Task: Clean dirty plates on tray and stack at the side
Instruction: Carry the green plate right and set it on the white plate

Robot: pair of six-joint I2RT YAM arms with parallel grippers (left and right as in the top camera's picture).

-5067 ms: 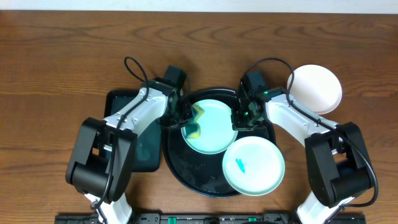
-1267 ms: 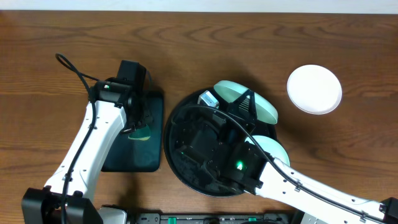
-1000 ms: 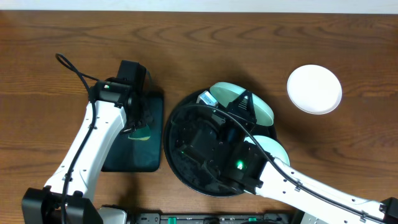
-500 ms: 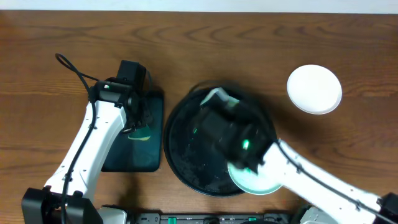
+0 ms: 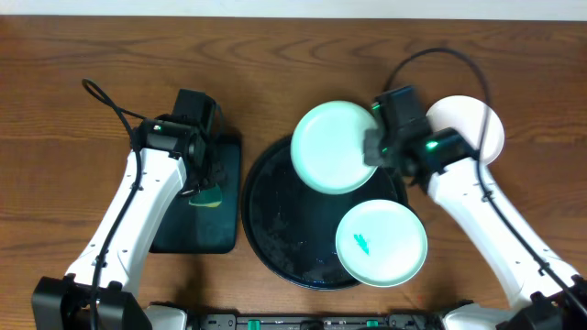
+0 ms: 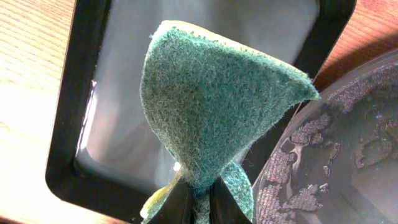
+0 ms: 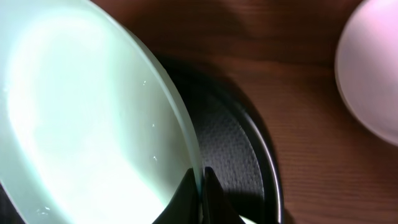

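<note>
My right gripper (image 5: 374, 148) is clamped on the right-hand rim of a pale mint round plate (image 5: 332, 147). In the wrist view the fingertips pinch that edge from both faces. The plate hangs over the far edge of the large round glossy black tray (image 5: 261, 240), and I see no smear on its face.

The white round plate (image 5: 479, 121) sits on the bare wood off to the right, on the opposite side of the gripper from the held plate and partly under my right arm. That arm is clearly the nearer one, so I judge the next move is a carry rightward past the tray rim to stack on the white plate.

A second mint plate with a teal smear (image 5: 381, 243) lies on the tray's near right.

My left gripper (image 6: 198, 194) pinches a green scouring sponge (image 6: 211, 112) above the dark-green rectangular tray (image 6: 73, 106).
</note>
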